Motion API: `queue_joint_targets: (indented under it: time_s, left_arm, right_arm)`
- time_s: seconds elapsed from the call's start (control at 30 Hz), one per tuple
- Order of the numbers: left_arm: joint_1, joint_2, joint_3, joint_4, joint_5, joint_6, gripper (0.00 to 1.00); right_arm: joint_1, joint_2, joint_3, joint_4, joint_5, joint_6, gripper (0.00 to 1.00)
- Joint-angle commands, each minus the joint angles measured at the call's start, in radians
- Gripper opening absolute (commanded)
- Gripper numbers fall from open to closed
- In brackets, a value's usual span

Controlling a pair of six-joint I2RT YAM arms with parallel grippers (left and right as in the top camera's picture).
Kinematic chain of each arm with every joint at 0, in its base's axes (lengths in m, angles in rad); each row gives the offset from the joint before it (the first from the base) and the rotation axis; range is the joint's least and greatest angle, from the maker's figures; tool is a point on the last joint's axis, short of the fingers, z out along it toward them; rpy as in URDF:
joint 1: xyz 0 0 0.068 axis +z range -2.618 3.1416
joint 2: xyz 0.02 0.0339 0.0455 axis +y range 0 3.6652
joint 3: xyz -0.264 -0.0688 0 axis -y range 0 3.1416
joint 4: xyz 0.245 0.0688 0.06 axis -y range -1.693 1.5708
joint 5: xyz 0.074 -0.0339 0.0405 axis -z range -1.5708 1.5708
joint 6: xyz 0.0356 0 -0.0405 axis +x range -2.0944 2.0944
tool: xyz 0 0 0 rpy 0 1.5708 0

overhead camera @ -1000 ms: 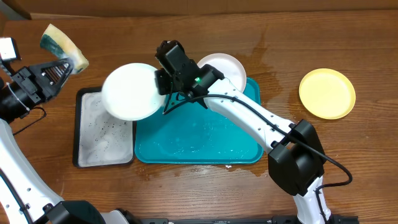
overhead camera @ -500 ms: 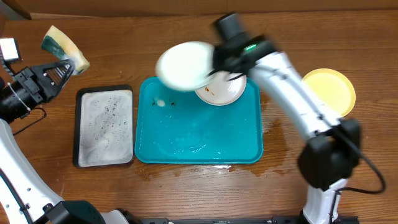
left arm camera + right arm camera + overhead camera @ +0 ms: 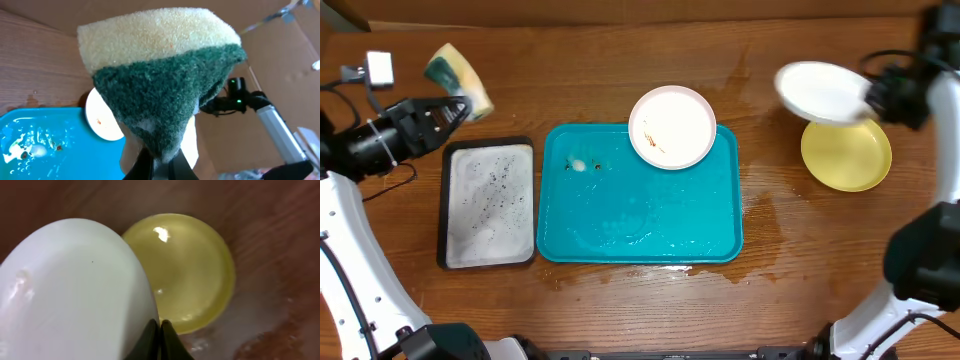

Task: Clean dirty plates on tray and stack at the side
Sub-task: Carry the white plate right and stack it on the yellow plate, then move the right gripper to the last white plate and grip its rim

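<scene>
Two grippers, both loaded. R gripper [image 3: 159, 330] pinches the rim of a white plate [image 3: 820, 92], held partly over the yellow plate [image 3: 850, 165], which lies well right of the tray [image 3: 640, 225]. L gripper [image 3: 160, 167] is clamped on a sponge [image 3: 160, 75], up beyond the foamy black tray [image 3: 490, 215]. Third plate [image 3: 672, 125], w/ brown smears, sits on the tray's far right corner.

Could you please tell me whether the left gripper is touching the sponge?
Touching. The left wrist view shows the left gripper with its fingers closed on the lower tip of the sponge.
</scene>
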Motion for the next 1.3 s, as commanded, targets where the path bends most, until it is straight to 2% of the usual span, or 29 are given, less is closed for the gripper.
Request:
queue_joint_targets:
  time_s: [0.0,0.17,0.37,0.4,0.47,0.57,0.67,0.83,0.97,1.03,1.13,1.27]
  left_arm:
    - [-0.027,-0.015,0.014,0.023,-0.057,-0.011,0.04]
    - [-0.047,-0.015,0.014,0.048,-0.101,-0.049,0.04]
    - [-0.076,-0.015,0.014,0.049,-0.125,-0.052,0.04]
    - [-0.08,-0.015,0.014,0.05,-0.13,-0.052,0.04]
    - [-0.087,-0.015,0.014,0.05,-0.148,-0.052,0.04]
    - [-0.09,-0.015,0.014,0.046,-0.189,-0.052,0.04]
    - [-0.092,-0.015,0.014,0.043,-0.226,-0.052,0.04]
    - [-0.109,-0.015,0.014,0.047,-0.262,-0.052,0.04]
    - [-0.162,-0.015,0.014,0.043,-0.358,-0.052,0.04]
    - [-0.198,-0.015,0.014,0.04,-0.407,-0.052,0.04]
    - [-0.256,-0.015,0.014,0.04,-0.476,-0.052,0.04]
    - [-0.324,-0.015,0.014,0.04,-0.539,-0.052,0.04]
  right_arm:
    - [-0.127,-0.032,-0.009,-0.042,-0.013,-0.047,0.04]
    - [-0.218,-0.032,-0.121,-0.023,-0.013,-0.046,0.04]
    - [-0.222,-0.032,-0.24,0.091,-0.022,-0.046,0.05]
    - [-0.216,-0.032,-0.248,0.103,-0.022,-0.047,0.11]
    - [-0.204,-0.032,-0.253,0.112,-0.021,-0.047,0.34]
    - [-0.193,-0.032,-0.253,0.11,-0.025,-0.047,0.57]
    - [-0.178,-0.032,-0.252,0.111,-0.166,-0.133,0.69]
    - [-0.076,-0.032,-0.233,0.137,-0.386,-0.31,0.72]
    - [0.066,-0.032,-0.237,0.214,-0.402,-0.37,0.69]
    - [0.146,-0.032,-0.237,0.265,-0.376,-0.398,0.67]
    - [0.267,-0.025,-0.237,0.357,-0.229,-0.398,0.66]
    - [0.376,0.01,-0.237,0.446,-0.124,-0.399,0.69]
